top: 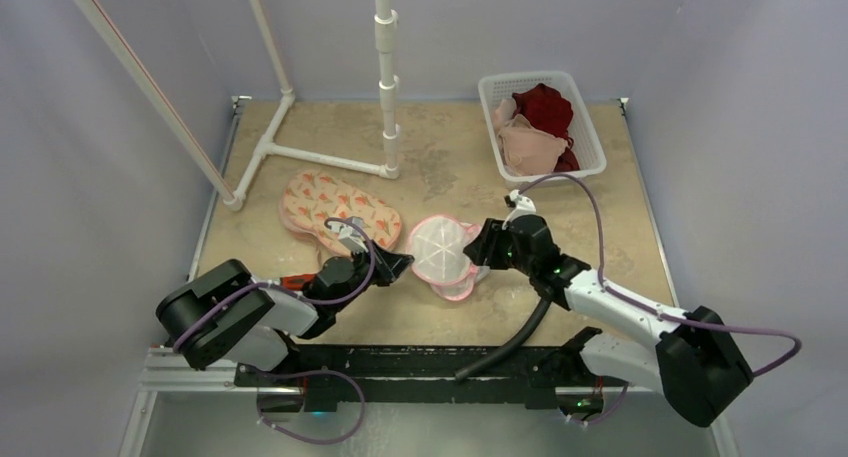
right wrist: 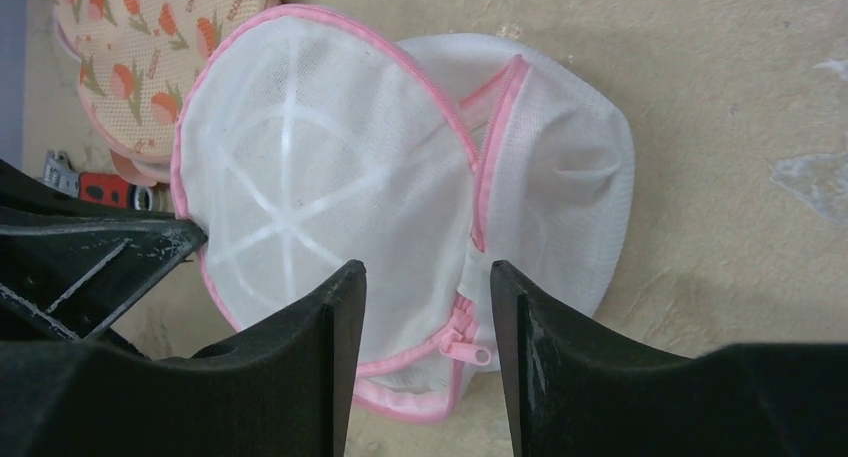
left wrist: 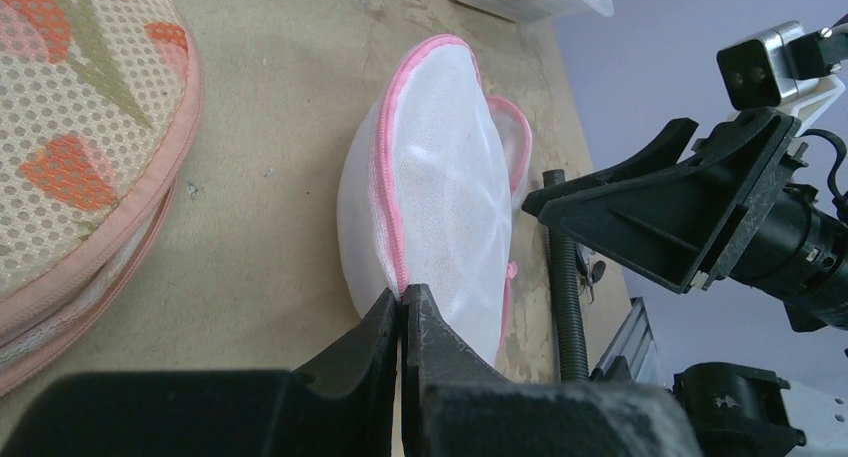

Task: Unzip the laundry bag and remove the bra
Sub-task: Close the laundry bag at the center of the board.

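our left gripper (left wrist: 402, 302) is clenched on the pink-bound rim of the laundry bag (left wrist: 440, 187), pinching that edge at the near left side of the dome. our right gripper (right wrist: 425, 272) hangs over the bag's opposite side with its jaws parted and nothing between them; the zipper pull (right wrist: 468, 349) lies just below the gap, not yet touched.

the laundry bag (top: 445, 252) sits in the middle of the table (top: 440, 157), between the two grippers. it is a white mesh dome with ribs showing through the fabric. we judge it light and springy: the ribs should hold its shape, but the mesh will give and the whole thing will slide if pulled without an anchor. the rim pinch looks like the right anchor, and the small pull is the place to take hold, though it is flat and may slip.

we cannot see the bra through the mesh, nor tell how far the zip is run.

just left of the bag lies a floral mesh pouch (top: 335, 207); a white basket (top: 530, 77) of garments stands well apart at the far right.
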